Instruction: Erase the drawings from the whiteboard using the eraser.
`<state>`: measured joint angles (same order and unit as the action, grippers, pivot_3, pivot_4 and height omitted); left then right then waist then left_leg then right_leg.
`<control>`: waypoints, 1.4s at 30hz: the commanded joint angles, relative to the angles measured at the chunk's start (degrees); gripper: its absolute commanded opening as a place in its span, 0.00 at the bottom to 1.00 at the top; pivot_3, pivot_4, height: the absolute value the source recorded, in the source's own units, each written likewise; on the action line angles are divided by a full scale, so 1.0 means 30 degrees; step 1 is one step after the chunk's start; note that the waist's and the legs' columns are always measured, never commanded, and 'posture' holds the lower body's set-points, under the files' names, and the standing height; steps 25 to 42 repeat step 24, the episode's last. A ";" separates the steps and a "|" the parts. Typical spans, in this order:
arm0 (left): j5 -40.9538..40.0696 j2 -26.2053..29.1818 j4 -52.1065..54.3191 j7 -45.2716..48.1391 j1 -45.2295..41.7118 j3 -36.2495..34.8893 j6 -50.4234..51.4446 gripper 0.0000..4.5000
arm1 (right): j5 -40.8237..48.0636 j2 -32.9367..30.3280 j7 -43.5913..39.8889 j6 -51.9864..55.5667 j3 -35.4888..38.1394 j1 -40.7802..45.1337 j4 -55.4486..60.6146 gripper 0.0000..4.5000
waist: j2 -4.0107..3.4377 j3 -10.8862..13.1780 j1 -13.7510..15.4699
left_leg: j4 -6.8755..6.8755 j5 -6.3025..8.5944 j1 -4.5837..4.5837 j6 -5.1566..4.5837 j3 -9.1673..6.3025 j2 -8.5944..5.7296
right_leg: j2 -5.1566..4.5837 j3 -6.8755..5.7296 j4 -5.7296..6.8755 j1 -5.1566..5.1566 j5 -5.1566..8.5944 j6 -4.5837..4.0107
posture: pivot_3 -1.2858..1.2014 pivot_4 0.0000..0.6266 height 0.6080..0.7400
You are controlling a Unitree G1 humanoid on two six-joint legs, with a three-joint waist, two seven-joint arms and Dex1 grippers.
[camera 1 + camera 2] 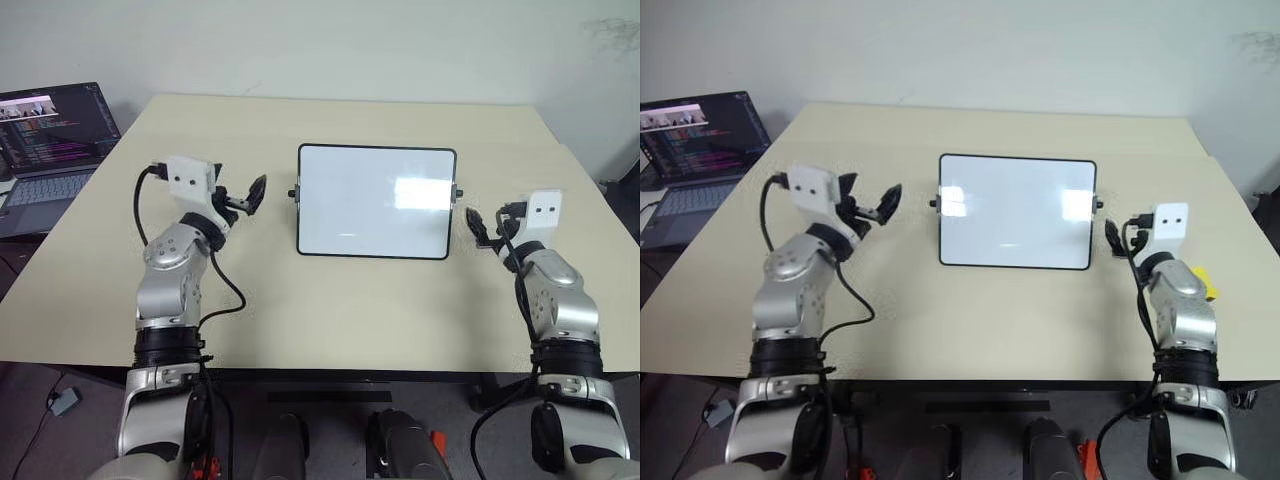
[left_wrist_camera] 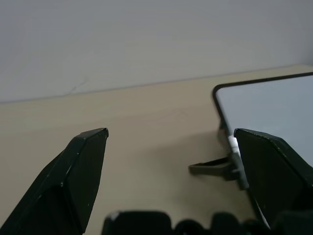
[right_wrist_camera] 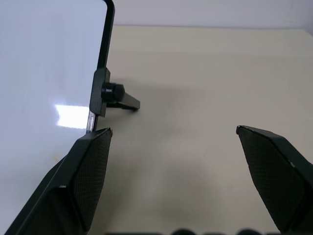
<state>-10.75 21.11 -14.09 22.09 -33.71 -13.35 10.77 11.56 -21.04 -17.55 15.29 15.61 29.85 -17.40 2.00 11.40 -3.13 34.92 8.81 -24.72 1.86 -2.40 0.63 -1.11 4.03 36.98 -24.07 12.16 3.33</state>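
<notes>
Looking down from the head camera, I see a pale wall (image 1: pixel 330 45) closing off the room behind a wide beige table (image 1: pixel 330 300) that takes up most of the view. Its top is matte and plain, with a seam running down the right side where a second slab (image 1: pixel 600 200) joins it. Dark grey floor (image 1: pixel 40 400) shows under the near edge.

Off the table's left corner sits a laptop (image 1: pixel 50 150), lid up, screen lit with lines of code.

At the middle of the table stands the whiteboard (image 1: pixel 376 200), propped on a small stand and tilted back, black frame, a knob on each side edge. Its white face carries bright glare from the lights, and I cannot make out any drawings on it from here.

My left gripper (image 1: pixel 246 198) hovers above the table just left of the board, fingers spread apart with nothing between them; the left wrist camera shows the board's left edge and its stand foot (image 2: pixel 210 168) close by. My right gripper (image 1: pixel 480 232) hangs just beside the board's right edge, its fingers also wide apart and empty.

The eraser (image 1: pixel 1203 282) is a scrap of yellow on the table, peeking out from behind my right forearm, well apart from the board.
</notes>
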 commanded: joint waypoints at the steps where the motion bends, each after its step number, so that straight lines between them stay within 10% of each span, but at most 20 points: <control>1: 0.0151 -0.0027 -0.0433 -0.0821 0.0085 -0.0348 -0.1033 1.00 | 0.0171 0.0269 0.0293 -0.1594 0.0307 -0.0213 0.0165 0.99 | 0.0000 0.0000 0.0001 | 0.0001 0.0000 0.0000 0.0000 0.0001 0.0000 | 0.0000 0.0001 -0.0001 -0.0001 -0.0001 -0.0001 | 0.52 0.24 1.00; 42: 0.1344 -0.1493 -0.4321 -0.4422 0.1080 0.0182 -0.4662 1.00 | 0.1465 0.1990 0.0941 -0.4586 0.0728 -0.2181 0.0292 0.99 | 0.0003 -0.0003 0.0041 | -0.0001 0.0000 0.0009 0.0001 0.0003 0.0007 | 0.0002 -0.0002 -0.0001 0.0003 -0.0017 -0.0001 | 0.52 0.24 1.00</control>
